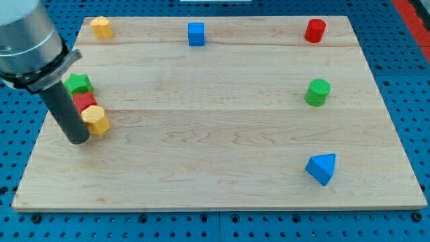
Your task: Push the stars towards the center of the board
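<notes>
My tip point(77, 140) rests on the board near its left edge. Three blocks cluster right beside the rod. A green star point(79, 84) is the topmost. A red block point(85, 102) sits below it, partly hidden by the rod, so I cannot make out its shape. A yellow block point(97, 119), blunt and many-sided, is lowest and touches the rod's right side just above the tip. Another yellow block point(101, 27), a heart, sits at the board's top left corner.
A blue cube point(195, 33) sits at top centre and a red cylinder point(314, 31) at top right. A green cylinder point(318, 92) is at the right. A blue triangle point(322, 168) is at the lower right. The wooden board point(215, 181) lies on a blue pegboard.
</notes>
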Available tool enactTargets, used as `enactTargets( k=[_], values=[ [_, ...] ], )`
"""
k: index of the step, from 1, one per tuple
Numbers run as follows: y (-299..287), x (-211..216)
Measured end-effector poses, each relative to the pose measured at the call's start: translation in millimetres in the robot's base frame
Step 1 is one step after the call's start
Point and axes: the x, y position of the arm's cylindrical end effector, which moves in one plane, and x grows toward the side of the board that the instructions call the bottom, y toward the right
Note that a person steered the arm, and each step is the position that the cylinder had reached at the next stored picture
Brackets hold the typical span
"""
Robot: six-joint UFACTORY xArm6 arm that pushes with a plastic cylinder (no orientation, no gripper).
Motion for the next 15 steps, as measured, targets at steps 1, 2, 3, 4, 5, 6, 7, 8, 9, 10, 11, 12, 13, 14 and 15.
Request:
enactTargets(
  k=[1, 2, 3, 4, 5, 6, 7, 8, 9, 10, 11, 12, 13, 14, 15],
  values=[
    [-13, 0],
    [-30, -21],
    [-37, -47],
    [0, -79],
    [22, -84],
    [23, -100],
    [26, -152],
    [-14, -170],
    [-77, -158],
    [-79, -157],
    [-58, -135],
    [-67, -103],
    [-51, -92],
    [-58, -102],
    [-51, -123]
  ],
)
